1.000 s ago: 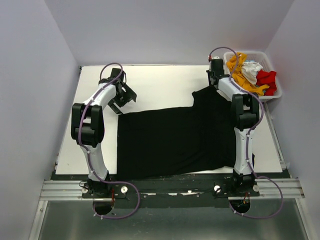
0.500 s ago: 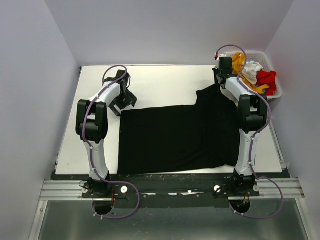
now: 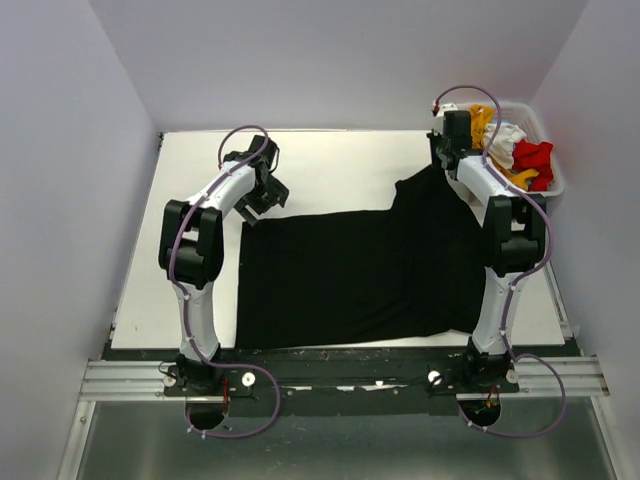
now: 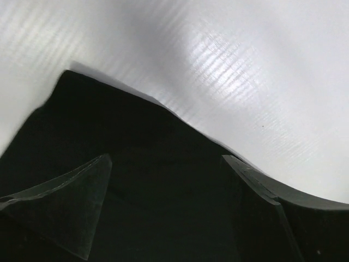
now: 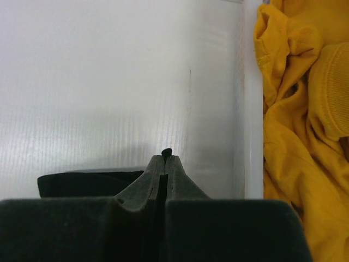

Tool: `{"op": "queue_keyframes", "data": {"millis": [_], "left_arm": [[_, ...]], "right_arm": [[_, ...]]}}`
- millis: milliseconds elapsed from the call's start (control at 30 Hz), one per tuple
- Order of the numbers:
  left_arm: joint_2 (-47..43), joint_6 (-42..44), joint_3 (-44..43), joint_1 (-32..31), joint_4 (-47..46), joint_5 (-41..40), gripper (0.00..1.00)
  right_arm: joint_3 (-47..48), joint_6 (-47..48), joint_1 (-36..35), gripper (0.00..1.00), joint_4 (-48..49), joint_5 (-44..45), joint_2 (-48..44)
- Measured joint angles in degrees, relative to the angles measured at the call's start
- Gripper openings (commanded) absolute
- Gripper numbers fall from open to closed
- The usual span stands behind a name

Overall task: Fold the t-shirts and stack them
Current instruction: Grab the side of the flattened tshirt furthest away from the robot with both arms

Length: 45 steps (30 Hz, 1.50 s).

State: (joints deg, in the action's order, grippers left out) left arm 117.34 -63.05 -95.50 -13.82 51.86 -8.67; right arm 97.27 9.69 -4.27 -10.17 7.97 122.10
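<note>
The black t-shirt (image 3: 350,275) lies spread on the table (image 3: 330,160), its far right corner pinched in the closed right gripper (image 5: 166,157) near the basket (image 3: 530,112). The left gripper (image 4: 166,159) hovers open over the far left corner and should bite that corner squarely before the 2 arms lift.

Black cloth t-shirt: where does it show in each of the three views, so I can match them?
Top external: the black cloth t-shirt lies spread out mid-frame.
Left wrist: the t-shirt fills the lower left, one corner pointing up.
Right wrist: a dark strip of t-shirt, lower left, beside the shut right end effector.
Shared landmark: the white table top.
</note>
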Motion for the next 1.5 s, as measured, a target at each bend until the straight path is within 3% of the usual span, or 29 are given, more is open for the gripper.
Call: {"op": "queue_keyframes", "data": {"millis": [267, 433, 833, 933, 1100, 1167, 1500], "left_arm": [[4.7, -4.2, 0.4, -0.9, -0.8, 2.3, 0.72], [4.0, -6.4, 1.7, -1.0, 0.0, 2.1, 0.48], [4.0, -7.6, 2.0, -1.7, 1.9, 2.3, 0.28], [4.0, -7.1, 2.0, -1.5, 2.0, 3.2, 0.15], [4.2, -5.8, 2.0, -1.1, 2.0, 4.8, 0.12], [4.3, -5.4, 1.7, -1.1, 2.1, 5.2, 0.06], [6.4, -2.7, -7.2, -0.5, 5.2, 4.8, 0.05]], "right_arm": [[-1.9, 0.0, 0.0, 0.01, 1.1, -0.4, -3.9], [-2.3, -0.1, 0.0, 0.01, 1.6, -0.8, -4.0], [-5.0, -0.6, 0.0, 0.01, 2.1, -3.2, -5.6], [-5.2, -0.6, 0.0, 0.01, 2.6, -3.7, -6.6], [-5.6, -0.5, 0.0, 0.01, 3.3, -4.5, -7.8], [-6.4, -0.3, 0.0, 0.01, 3.6, -4.9, -8.3], [-10.1, -0.8, 0.0, 0.01, 8.2, -10.2, -10.3]]}}
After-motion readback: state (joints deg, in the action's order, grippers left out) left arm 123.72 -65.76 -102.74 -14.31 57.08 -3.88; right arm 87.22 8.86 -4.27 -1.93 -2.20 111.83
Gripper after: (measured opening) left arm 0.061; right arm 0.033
